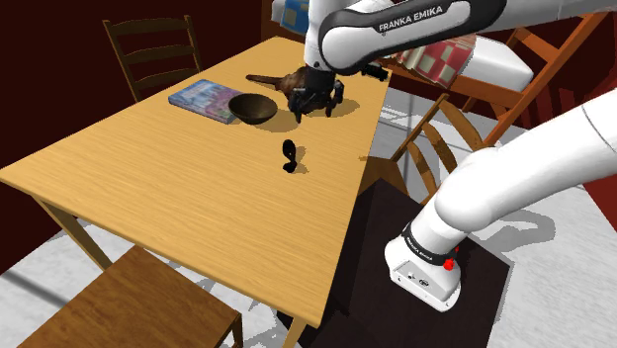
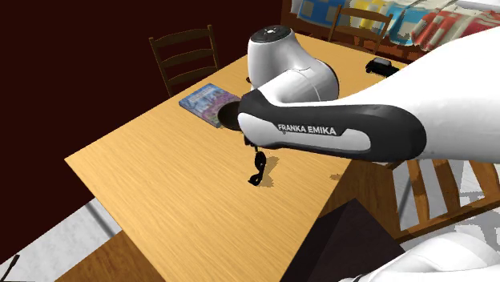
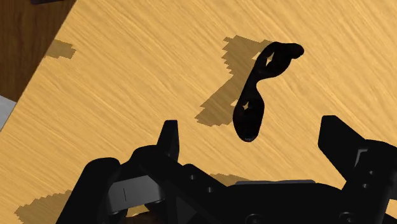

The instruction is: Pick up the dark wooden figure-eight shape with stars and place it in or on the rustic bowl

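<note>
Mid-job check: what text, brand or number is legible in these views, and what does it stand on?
"FRANKA EMIKA": on the dark band of the white robot arm, legible in the shoulder and second exterior views.
Flat book with a blue patterned cover: any print is too blurred to read.
Black figure-eight shape: star cut-outs, no lettering.
</note>
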Available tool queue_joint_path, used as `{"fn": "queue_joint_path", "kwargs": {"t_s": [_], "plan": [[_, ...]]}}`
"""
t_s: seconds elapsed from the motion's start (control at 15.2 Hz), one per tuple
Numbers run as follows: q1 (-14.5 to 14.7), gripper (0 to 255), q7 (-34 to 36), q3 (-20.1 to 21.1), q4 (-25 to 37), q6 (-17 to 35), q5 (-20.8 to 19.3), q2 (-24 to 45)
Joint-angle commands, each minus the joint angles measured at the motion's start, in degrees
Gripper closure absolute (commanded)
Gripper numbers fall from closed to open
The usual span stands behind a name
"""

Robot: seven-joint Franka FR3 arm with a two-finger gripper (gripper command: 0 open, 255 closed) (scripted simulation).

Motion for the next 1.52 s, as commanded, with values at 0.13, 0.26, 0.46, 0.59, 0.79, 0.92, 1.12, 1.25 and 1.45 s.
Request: {"fn": "queue_joint_path", "kwargs": {"t_s": [0.13, 0.26, 0.46, 0.59, 0.79, 0.92, 1.12, 1.25, 1.45], "plan": [[-1.4, 0, 7.3, 2.8, 1.7, 5.9, -2.9, 9.2], [-2.0, 0, 11.2, 3.9, 3.3, 8.2, -5.0, 14.1], [-2.6, 0, 17.4, 5.0, 6.4, 10.9, -8.9, 21.6], [-2.5, 0, 21.5, 5.1, 8.8, 12.2, -11.8, 26.6], [-2.4, 0, 23.1, 4.7, 9.2, 13.9, -13.4, 29.1], [-2.5, 0, 23.8, 4.4, 8.8, 15.3, -14.4, 30.3], [-2.5, 0, 24.8, 3.9, 8.5, 17.3, -15.9, 32.1], [-2.5, 0, 25.0, 3.8, 8.4, 17.7, -16.2, 32.5], [-2.5, 0, 25.0, 3.8, 8.4, 17.7, -16.2, 32.5]]}}
